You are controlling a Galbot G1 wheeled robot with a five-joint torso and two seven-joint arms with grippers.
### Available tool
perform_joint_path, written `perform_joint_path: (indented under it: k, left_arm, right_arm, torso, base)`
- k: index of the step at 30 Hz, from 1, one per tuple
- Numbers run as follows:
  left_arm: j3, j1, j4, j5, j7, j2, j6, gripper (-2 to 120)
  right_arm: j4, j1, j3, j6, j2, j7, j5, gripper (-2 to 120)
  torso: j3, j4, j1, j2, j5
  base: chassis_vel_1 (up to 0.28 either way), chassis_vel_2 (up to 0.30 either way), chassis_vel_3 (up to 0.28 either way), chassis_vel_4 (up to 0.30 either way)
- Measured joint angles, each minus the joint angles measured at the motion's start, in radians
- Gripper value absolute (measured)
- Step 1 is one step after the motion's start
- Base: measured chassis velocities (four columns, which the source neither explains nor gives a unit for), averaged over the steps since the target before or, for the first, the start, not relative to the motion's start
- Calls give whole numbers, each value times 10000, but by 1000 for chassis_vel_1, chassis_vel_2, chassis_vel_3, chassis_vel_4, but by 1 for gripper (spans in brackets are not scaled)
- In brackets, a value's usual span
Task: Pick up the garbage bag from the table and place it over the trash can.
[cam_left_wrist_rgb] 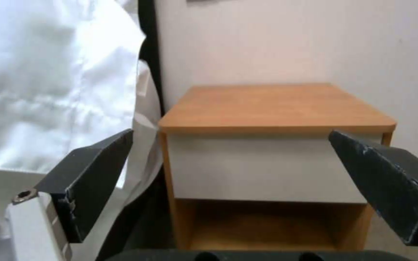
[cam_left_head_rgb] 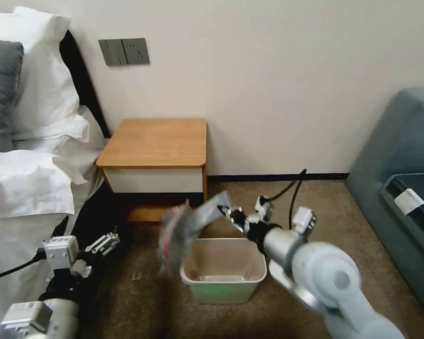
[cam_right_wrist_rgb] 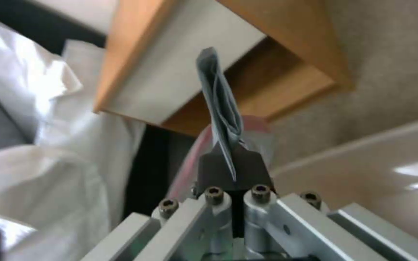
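Carry step. The right gripper [cam_left_head_rgb: 227, 213], jaws pinched on a folded corner of the garbage bag [cam_left_head_rgb: 181, 230], holds it off the surface [cam_left_head_rgb: 155, 141], hanging beside the left rim of the trash can [cam_left_head_rgb: 224, 281] on the floor. The left gripper [cam_left_wrist_rgb: 248, 174] waits with jaws apart, facing the nightstand. Judged next: the bag's mouth must be opened and spread around the rim.

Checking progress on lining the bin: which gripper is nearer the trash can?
Right. The right gripper holds the garbage bag just above the trash can; the left gripper waits open, off to its left.
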Motion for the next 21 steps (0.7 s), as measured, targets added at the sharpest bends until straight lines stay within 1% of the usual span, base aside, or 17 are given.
perform_joint_path:
  k: [5, 7, 12, 17, 20, 21]
  left_arm:
    - [12, -26, 0, -6, 3, 8, 0, 100]
    - [21, -60, 0, -6, 4, -1, -8, 100]
    - [107, -216, 0, 1, 4, -100, -157, 100]
    - [112, -231, 0, 2, 1, -107, -176, 100]
    - [113, -229, 0, 6, 1, -93, -213, 100]
    - [113, -229, 0, 6, 1, -93, -213, 100]
  right_arm:
    - [122, -501, -7, -270, -129, 274, -194, 0]
    - [65, -675, -59, -315, -40, 512, -294, 0]
    - [-201, -782, -180, -194, 244, 497, -703, 0]
    - [-343, -769, -268, -223, 421, 653, -803, 0]
    - [-340, -740, -339, -273, 485, 1075, -733, 12]
    - [-340, -740, -339, -273, 485, 1075, -733, 12]
  torso:
    - [0, 2, 0, -1, 1]
    - [0, 2, 0, 0, 0]
    - [1, 2, 0, -1, 0]
    - [1, 2, 0, 0, -1]
    - [1, 3, 0, -1, -1]
    - [1, 3, 0, -1, -1]
  base:
    - [0, 0, 0, 0]
    - [0, 0, 0, 0]
    - [0, 0, 0, 0]
    - [0, 0, 0, 0]
    - [0, 0, 0, 0]
    - [0, 0, 0, 0]
